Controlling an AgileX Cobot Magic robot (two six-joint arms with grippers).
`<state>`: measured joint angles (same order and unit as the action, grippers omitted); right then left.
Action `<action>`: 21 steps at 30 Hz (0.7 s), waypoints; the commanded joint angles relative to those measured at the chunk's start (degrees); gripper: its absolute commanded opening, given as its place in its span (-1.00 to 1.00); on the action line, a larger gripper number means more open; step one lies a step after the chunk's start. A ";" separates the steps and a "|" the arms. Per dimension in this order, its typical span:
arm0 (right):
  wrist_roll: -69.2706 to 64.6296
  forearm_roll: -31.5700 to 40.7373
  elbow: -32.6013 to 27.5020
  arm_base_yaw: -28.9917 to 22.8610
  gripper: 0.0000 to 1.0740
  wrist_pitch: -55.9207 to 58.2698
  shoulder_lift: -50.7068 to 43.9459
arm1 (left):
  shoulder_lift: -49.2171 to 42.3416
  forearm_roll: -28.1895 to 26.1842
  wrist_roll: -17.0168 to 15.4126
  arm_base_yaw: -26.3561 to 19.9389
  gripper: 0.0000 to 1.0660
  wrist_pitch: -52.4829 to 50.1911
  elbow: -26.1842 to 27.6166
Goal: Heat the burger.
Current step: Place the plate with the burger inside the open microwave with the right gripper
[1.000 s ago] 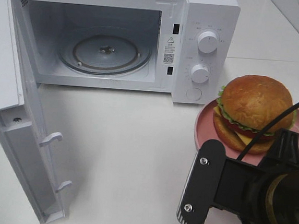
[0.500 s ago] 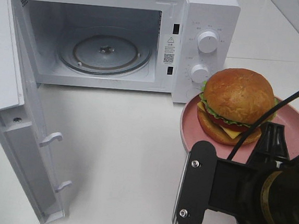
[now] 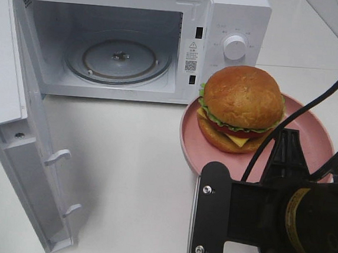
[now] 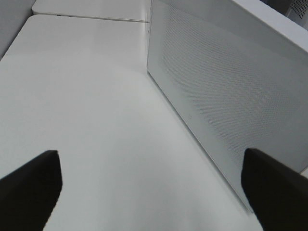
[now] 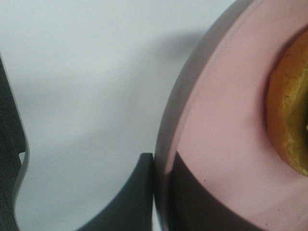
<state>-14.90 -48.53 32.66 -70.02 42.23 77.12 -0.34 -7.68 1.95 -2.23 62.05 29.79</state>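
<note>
Now your right gripper (image 5: 161,192) is pinched shut on the pink plate (image 3: 316,136) rim, burger (image 3: 242,106) on top, near the worktop's right edge. The open microwave (image 3: 235,17) mouth is to the plate's left. Your left gripper (image 4: 151,190) hangs wide open, empty.

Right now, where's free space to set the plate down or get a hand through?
Bare: the table between the open door and the pink plate, and the glass turntable inside the microwave. Crowded: the right side, where plate, burger and right gripper bunch by the control panel.

A white microwave (image 3: 238,14) stands open on the table (image 3: 135,177), pink plate (image 3: 318,142) just beside.
</note>
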 commanded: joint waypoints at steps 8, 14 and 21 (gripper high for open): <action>9.22 -3.32 0.06 0.06 -1.00 -5.50 -0.63 | -0.86 -0.34 0.11 -0.23 0.75 -0.86 -0.17; 12.43 -3.15 0.06 0.06 -1.00 -5.79 -0.69 | -0.86 -0.34 0.11 -0.23 0.75 -0.86 -0.17; 15.53 -3.21 0.06 0.06 -1.00 -9.05 -1.32 | -0.86 -0.34 0.11 -0.23 0.75 -0.86 -0.17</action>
<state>-1.26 -48.59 32.66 -70.02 35.35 76.89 -0.34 -7.68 1.95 -2.23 62.05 29.79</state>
